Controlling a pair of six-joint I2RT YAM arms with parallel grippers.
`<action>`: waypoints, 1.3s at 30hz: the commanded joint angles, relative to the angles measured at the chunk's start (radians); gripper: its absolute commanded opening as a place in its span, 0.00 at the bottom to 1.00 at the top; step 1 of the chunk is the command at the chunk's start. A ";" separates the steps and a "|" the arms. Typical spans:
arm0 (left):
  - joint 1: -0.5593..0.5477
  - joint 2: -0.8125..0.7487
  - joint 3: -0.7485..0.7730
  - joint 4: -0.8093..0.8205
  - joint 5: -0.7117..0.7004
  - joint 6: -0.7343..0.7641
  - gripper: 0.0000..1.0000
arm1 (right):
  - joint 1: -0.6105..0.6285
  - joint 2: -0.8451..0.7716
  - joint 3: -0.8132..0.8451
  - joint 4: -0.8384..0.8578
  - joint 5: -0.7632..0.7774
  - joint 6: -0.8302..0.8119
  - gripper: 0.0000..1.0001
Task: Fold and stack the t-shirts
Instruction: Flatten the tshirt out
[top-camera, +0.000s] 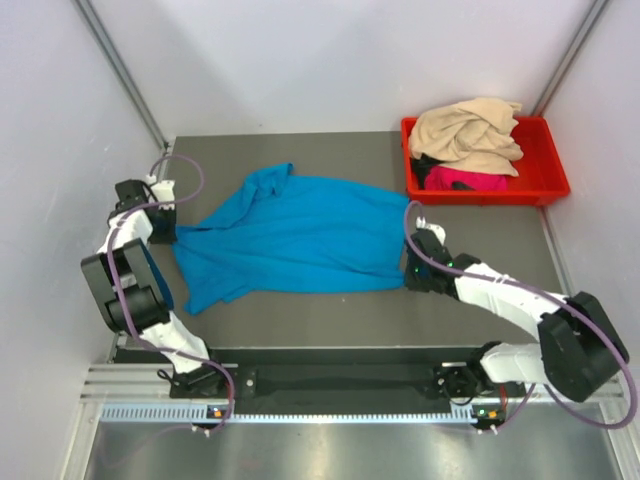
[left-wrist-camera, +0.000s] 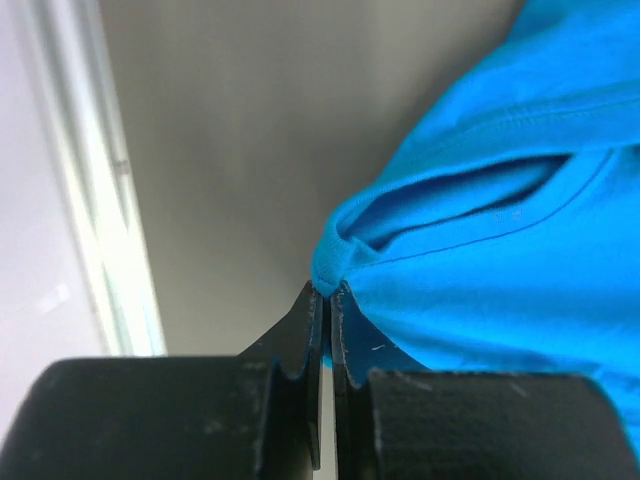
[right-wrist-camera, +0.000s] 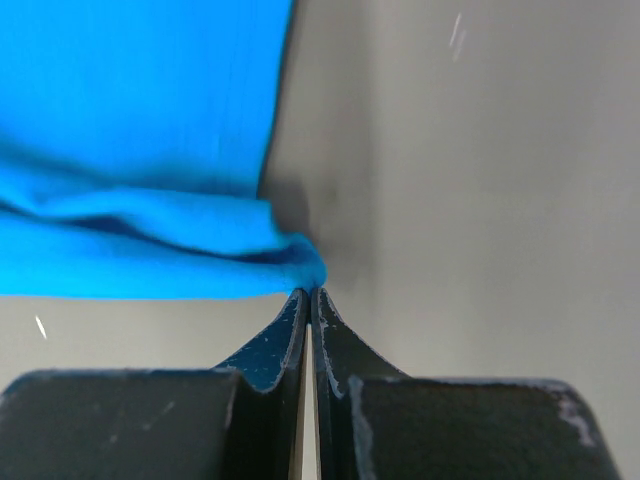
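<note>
A turquoise-blue t-shirt (top-camera: 300, 235) is spread across the middle of a dark grey table (top-camera: 480, 310), seen from above. It is loosely flattened but wrinkled, with one corner trailing toward the near left. It is held at two opposite ends. At its left edge, the left gripper (left-wrist-camera: 326, 296) is closed to a hairline gap, and a small bunch of the hem is pinched at the very tips of the fingers. At its right edge, the right gripper (right-wrist-camera: 308, 297) is closed just as tightly on a rolled fold at the fabric's corner. The right grip is low, near the table, the left is held a little above it, and the cloth between them is drawn sideways. This is judged to be a pull to stretch the shirt flat before any fold is made. No fold is yet seen in it. At the far right corner of the table, well apart from the spread shirt, a red plastic bin (top-camera: 545, 185) is set. In it a beige-tan t-shirt (top-camera: 468, 130) is heaped over a magenta-pink t-shirt (top-camera: 465, 180), both crumpled and apparently waiting their turn.
</note>
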 joint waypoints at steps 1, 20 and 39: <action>0.001 0.058 0.062 0.065 -0.005 0.025 0.00 | -0.103 0.061 0.106 0.089 -0.015 -0.148 0.00; -0.158 -0.418 -0.433 -0.157 0.160 0.633 0.78 | -0.251 0.115 0.145 0.088 -0.076 -0.237 0.00; -0.335 -0.412 -0.604 -0.127 0.036 0.644 0.59 | -0.301 0.019 0.092 0.075 -0.163 -0.271 0.00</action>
